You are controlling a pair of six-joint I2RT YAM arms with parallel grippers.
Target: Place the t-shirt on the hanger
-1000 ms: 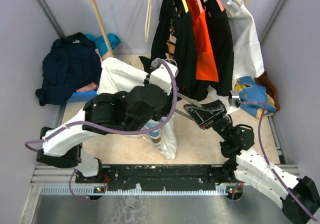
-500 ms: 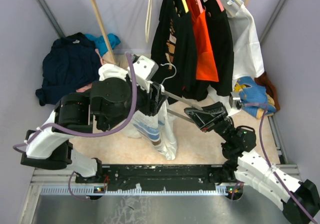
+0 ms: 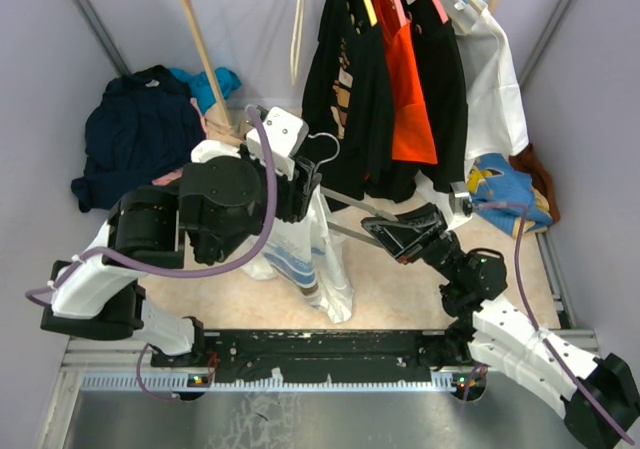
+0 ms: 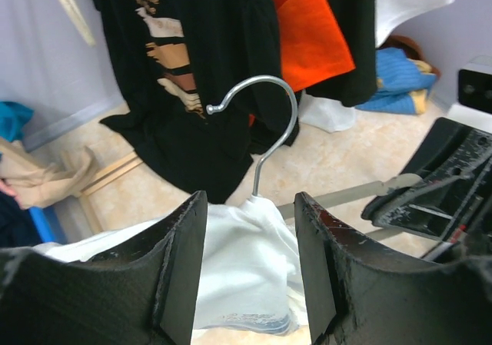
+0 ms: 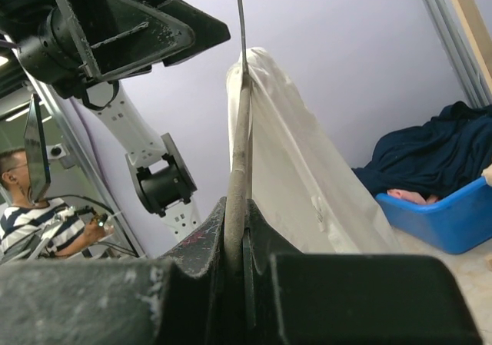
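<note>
The white t-shirt [image 3: 322,261] with a blue print near its lower part hangs draped over the hanger [image 3: 326,150], whose silver hook sticks up out of the collar. My right gripper [image 3: 372,227] is shut on the hanger's pale grey arm [image 5: 240,153], which runs up from its jaws beside the t-shirt [image 5: 296,172]. My left gripper [image 3: 306,185] hovers just left of the hook, open. In the left wrist view the hook [image 4: 269,126] rises above the white fabric [image 4: 238,260], and the left gripper [image 4: 250,204] pinches nothing. The right gripper [image 5: 237,207] holds the arm tightly.
A clothes rack behind holds black and orange garments [image 3: 390,79] and a white garment [image 3: 497,94]. A bare cream hanger [image 3: 297,29] hangs by a wooden post [image 3: 200,39]. Navy clothes [image 3: 140,139] fill a blue bin [image 3: 160,192] at the left. Blue-yellow cloth [image 3: 505,191] lies at the right.
My left arm has swung back and left off the t-shirt, uncovering the collar and hook. The right gripper has shifted the hanger slightly left.
</note>
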